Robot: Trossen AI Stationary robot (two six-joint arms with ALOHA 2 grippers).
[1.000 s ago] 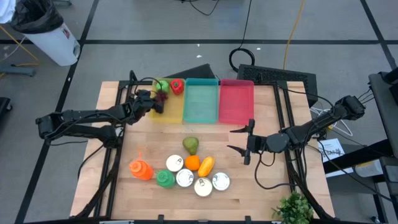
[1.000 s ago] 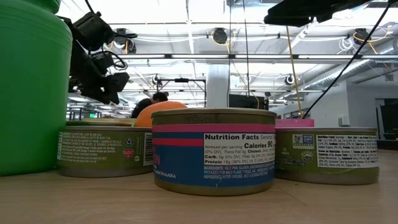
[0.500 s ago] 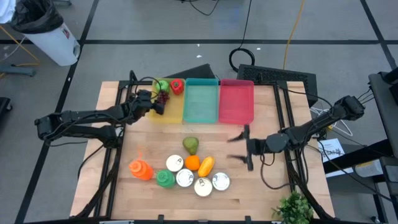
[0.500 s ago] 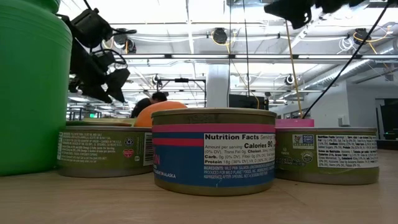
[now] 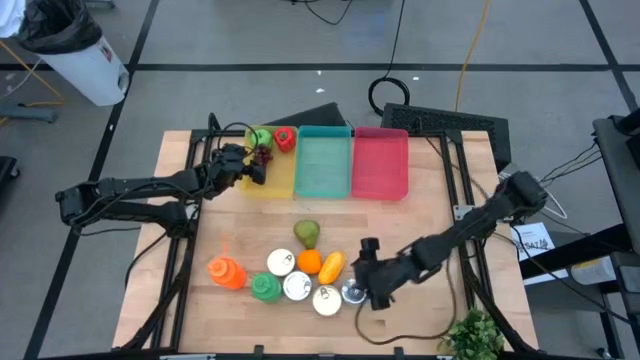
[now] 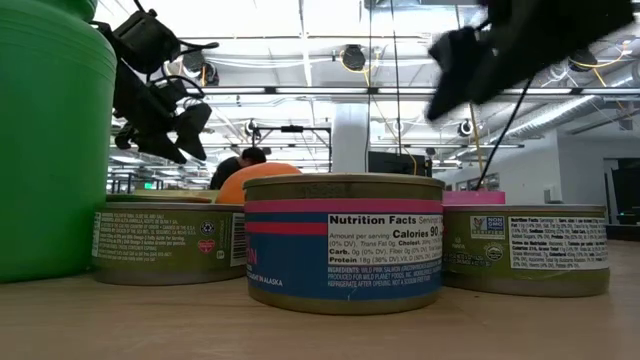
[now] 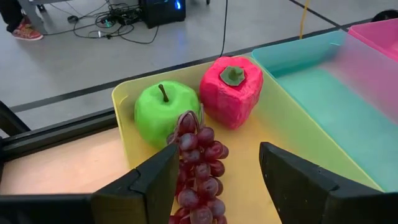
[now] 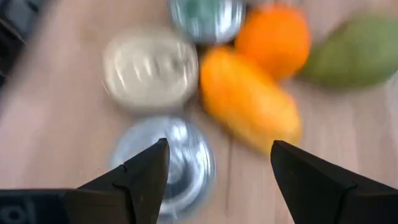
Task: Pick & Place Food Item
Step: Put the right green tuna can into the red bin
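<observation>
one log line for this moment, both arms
left gripper: open over grapes in yellow bin | right gripper: open above cans, mango | nothing held

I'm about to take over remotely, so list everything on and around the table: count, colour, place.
Trays: 3, yellow, teal, pink, side by side at the table's far edge.
Apple: 1, green, yellow tray.
Pepper: 1, red, yellow tray beside the apple.
Grapes: 1 bunch, dark red, yellow tray.
Pear: 1, green, table centre.
Orange: 1, orange, near the pear.
Mango: 1, yellow-orange, beside the orange.
Cans: 4, silver-topped, front cluster.
Bottles: 2, orange and green, front left.
Plant: 1, green, front right corner.
Bin: 1, white, floor far left.
Left claw: open, over the grapes.
Right claw: open, above the front cans.
</observation>
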